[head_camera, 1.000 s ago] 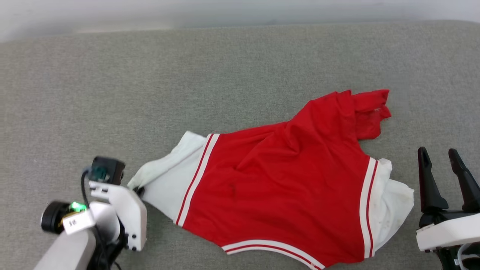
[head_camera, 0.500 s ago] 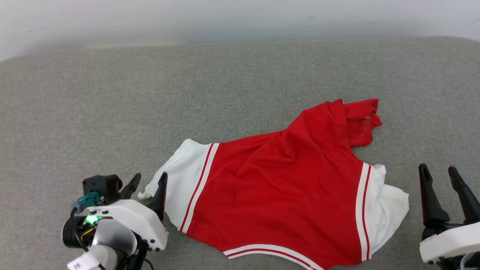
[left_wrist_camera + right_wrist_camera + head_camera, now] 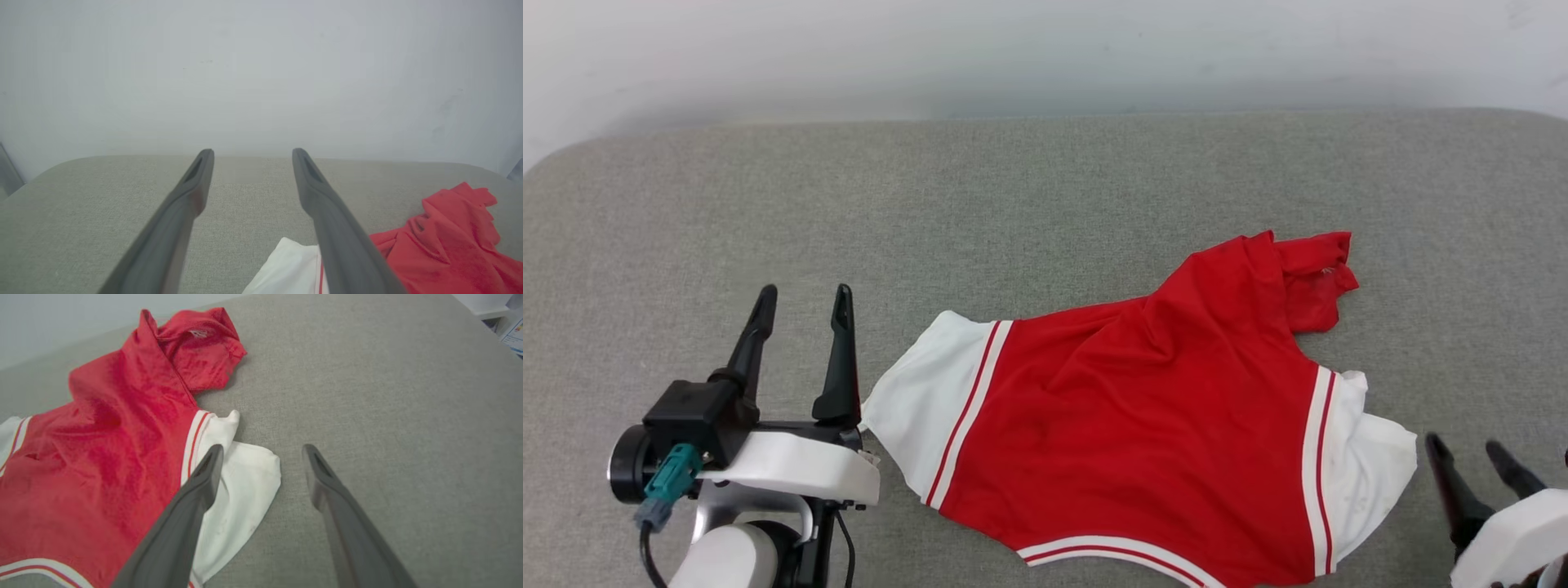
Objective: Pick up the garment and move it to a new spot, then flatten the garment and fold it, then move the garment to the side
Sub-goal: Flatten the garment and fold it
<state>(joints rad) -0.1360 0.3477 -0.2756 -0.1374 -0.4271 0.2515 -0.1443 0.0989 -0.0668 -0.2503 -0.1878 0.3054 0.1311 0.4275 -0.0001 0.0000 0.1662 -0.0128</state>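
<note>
The garment lies spread on the grey cushion, plain red side up, so no letters or number show. Its white sleeves with red-and-white trim point left and right, and a crumpled red end sits at the far right. My left gripper stands open just left of the left sleeve, clear of the cloth; in the left wrist view the left gripper holds nothing. My right gripper is open at the lower right, beside the right sleeve. In the right wrist view the right gripper is empty too.
The grey fabric surface runs back to a pale wall, with a rounded corner at the far left. Bare cushion stretches behind and to the left of the garment. Beyond the surface's right edge are a white shelf and papers.
My left gripper has come off the left sleeve, moved left and swung its fingers up, open. The sleeve now lies flatter. My right gripper has sunk toward the bottom edge. The camera has shifted a little.
</note>
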